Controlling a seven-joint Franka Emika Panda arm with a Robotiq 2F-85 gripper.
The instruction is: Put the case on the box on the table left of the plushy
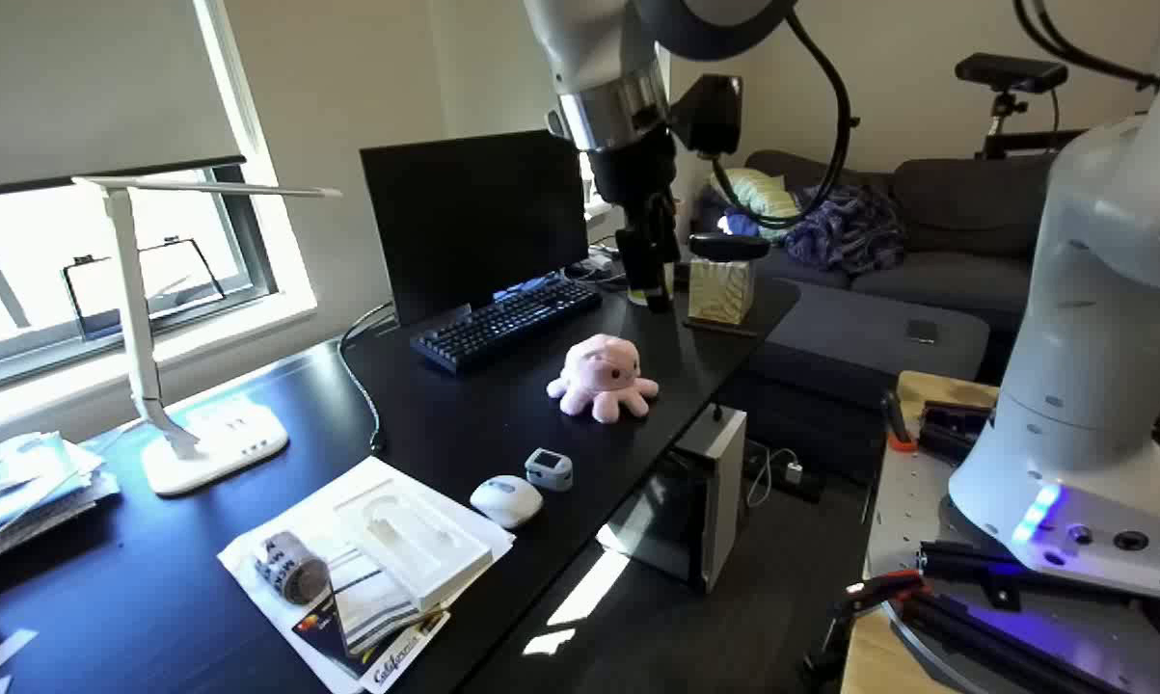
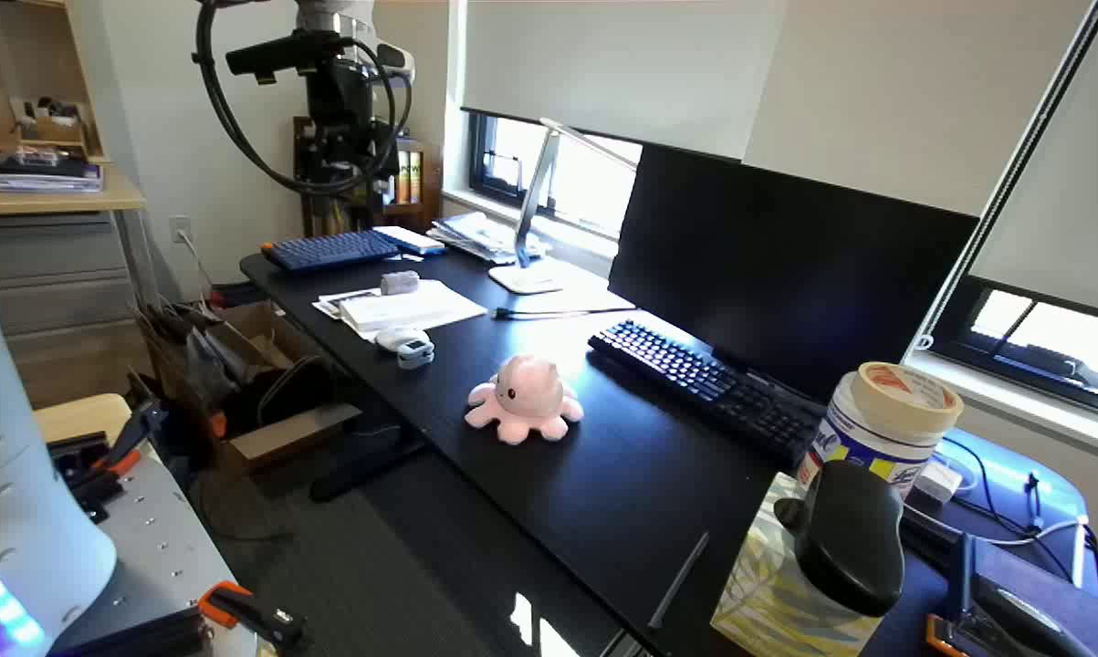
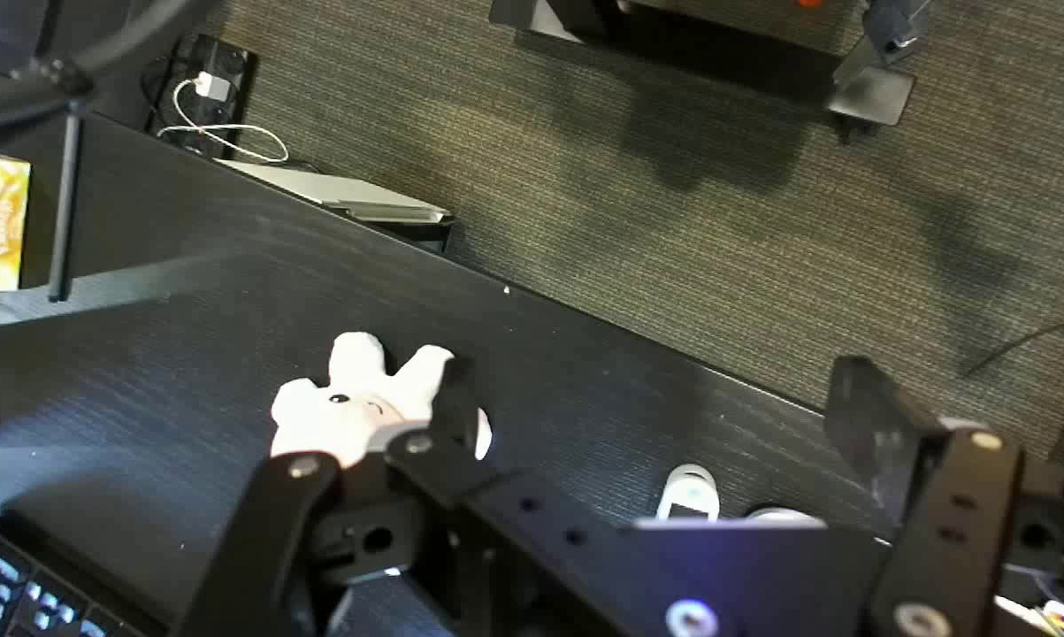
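since the black case (image 2: 850, 538) sits atop the leaf-patterned box (image 2: 781, 598), my empty claw (image 3: 658, 394) hangs spread, presumably to grasp it.

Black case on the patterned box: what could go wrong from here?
The black case rests atop the leaf-patterned box near the edge of the desk; a bump from the open gripper could send it to the floor. The tape roll on the canister close by might get knocked too.

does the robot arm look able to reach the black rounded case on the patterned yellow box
Probably yes: the black gripper hangs open, and nothing visible covers the case, though a white cylindrical tub stands close by.
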